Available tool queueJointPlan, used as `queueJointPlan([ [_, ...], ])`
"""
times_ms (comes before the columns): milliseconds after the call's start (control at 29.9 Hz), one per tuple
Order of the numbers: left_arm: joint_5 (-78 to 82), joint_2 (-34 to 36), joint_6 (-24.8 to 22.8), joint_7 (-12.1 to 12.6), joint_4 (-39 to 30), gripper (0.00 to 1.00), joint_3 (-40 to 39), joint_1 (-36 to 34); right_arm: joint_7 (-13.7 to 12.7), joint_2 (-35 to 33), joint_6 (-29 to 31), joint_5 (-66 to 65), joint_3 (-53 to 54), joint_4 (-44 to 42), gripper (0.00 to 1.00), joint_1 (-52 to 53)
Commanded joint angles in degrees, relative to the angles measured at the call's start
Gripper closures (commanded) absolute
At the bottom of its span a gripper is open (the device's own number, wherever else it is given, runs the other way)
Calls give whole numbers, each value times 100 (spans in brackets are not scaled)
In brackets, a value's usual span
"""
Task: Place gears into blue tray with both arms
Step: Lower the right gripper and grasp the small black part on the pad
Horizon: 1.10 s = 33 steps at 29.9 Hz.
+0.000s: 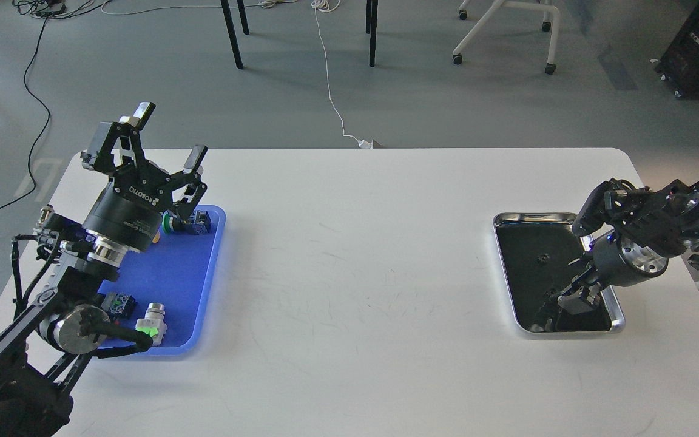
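Observation:
The blue tray (170, 276) lies at the table's left end. My left gripper (168, 136) is raised over its far end, open and holding nothing. On the right, at least two tiny black gears rest inside the silver-rimmed black tray (534, 215). My right gripper (563, 300) dips into that tray's near right part, just in front of one gear. It is dark against the black floor, so I cannot separate its fingers. Anything under it is hidden.
Push-button switches lie in the blue tray: a green-capped one (171, 223) at the far end, a dark one (120, 302) and a silver one with a green light (151, 324) near the front. A wide stretch of white table (355, 273) separates the trays.

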Motion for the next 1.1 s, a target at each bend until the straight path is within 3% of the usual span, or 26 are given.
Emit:
queueJointPlan([
  [0, -1, 1, -3, 0, 0, 2, -6, -3, -1, 62, -91, 11, 0, -59, 36, -74],
  [602, -1, 9, 5, 0, 0, 2, -24, -3, -1, 370, -188, 29, 0, -297, 40, -249],
  [902, 8, 9, 5, 0, 0, 2, -15, -3, -1, 370, -179, 29, 0, -297, 59, -293],
  [1070, 8, 9, 5, 0, 0, 2, -24, -3, -1, 370, -179, 29, 0, -297, 64, -293],
])
